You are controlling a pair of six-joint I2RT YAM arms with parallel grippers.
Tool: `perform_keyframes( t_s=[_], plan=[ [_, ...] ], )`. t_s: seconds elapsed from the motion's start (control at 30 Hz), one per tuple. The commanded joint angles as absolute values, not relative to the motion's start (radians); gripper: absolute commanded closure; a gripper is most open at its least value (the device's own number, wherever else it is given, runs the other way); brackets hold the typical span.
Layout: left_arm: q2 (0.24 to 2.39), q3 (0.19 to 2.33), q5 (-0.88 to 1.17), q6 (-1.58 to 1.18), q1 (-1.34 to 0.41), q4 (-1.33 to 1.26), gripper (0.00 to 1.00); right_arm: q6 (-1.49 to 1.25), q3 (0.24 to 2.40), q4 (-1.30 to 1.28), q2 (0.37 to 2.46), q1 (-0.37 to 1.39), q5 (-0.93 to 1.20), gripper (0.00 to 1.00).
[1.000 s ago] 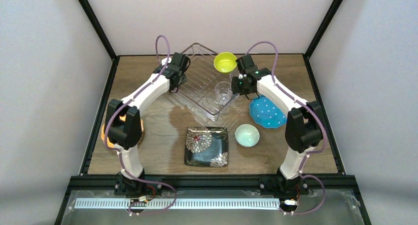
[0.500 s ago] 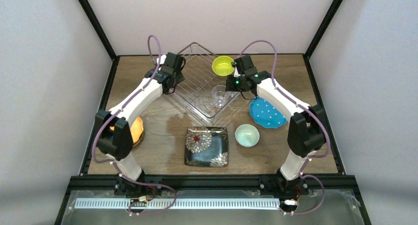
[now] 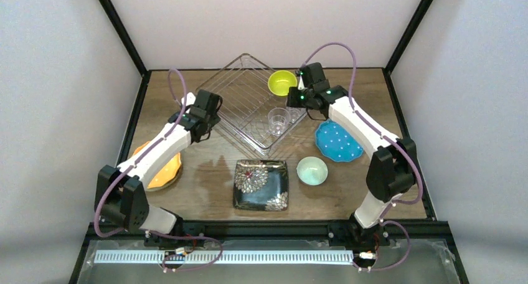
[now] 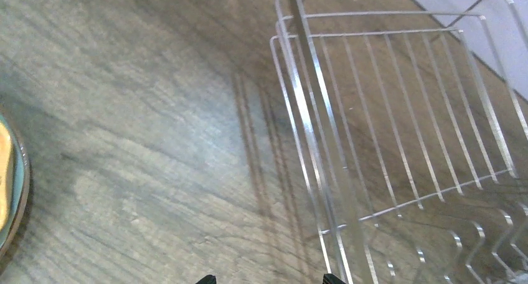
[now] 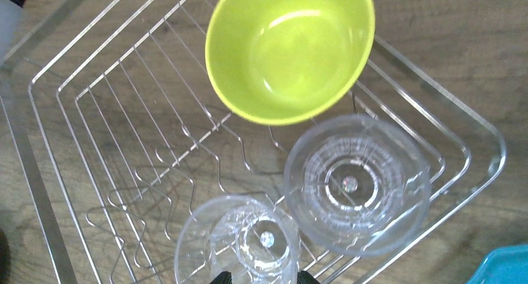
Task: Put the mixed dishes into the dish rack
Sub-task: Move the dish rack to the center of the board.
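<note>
While both pincers stand apart, the silver wire dish rack (image 3: 233, 97) sits by the bench's far edge, holding a glossy round yellow-green bowl (image 5: 289, 47) in its right corner and two clear glass cups. The right gripper (image 5: 259, 278) hovers over the nearer cup (image 5: 240, 243), with the other cup (image 5: 356, 184) beside it. The left gripper (image 4: 269, 279) hangs at the rack's left rim.

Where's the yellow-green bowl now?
Top view: the yellow-green bowl is along the dish rack's far right edge, beside the right gripper, behind two glass cups.

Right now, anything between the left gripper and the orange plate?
Nothing visible. The left gripper hangs open beside the dish rack's rim; only bare table lies between it and the orange plate, which sits outside the rack.
</note>
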State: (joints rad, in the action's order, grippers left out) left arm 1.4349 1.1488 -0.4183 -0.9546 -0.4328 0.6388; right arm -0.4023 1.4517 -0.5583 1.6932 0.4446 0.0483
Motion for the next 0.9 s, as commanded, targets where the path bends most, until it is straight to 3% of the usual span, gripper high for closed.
perform_keyframes(
  t_s=[0.0, 0.13, 0.37, 0.53, 0.87],
  plan=[
    [1.441, 1.108, -0.452, -1.026, -0.436, 0.618, 0.0, -0.382, 1.521, -0.566, 1.692, 0.405, 0.014, 0.41],
    [1.463, 1.109, -0.482, -1.054, -0.436, 0.604, 0.0, -0.378, 1.569, -0.56, 1.729, 0.334, 0.018, 0.53],
    [1.557, 1.156, -0.501, -1.091, -0.424, 0.559, 0.0, -0.364, 1.729, -0.572, 1.863, 0.233, 0.024, 0.85],
    [1.669, 1.231, -0.5, -1.098, -0.403, 0.552, 0.0, -0.353, 1.811, -0.577, 1.98, 0.208, 0.043, 0.91],
    [1.794, 1.305, -0.471, -1.088, -0.353, 0.524, 0.0, -0.363, 1.938, -0.579, 2.199, 0.204, 0.092, 0.91]
  ],
)
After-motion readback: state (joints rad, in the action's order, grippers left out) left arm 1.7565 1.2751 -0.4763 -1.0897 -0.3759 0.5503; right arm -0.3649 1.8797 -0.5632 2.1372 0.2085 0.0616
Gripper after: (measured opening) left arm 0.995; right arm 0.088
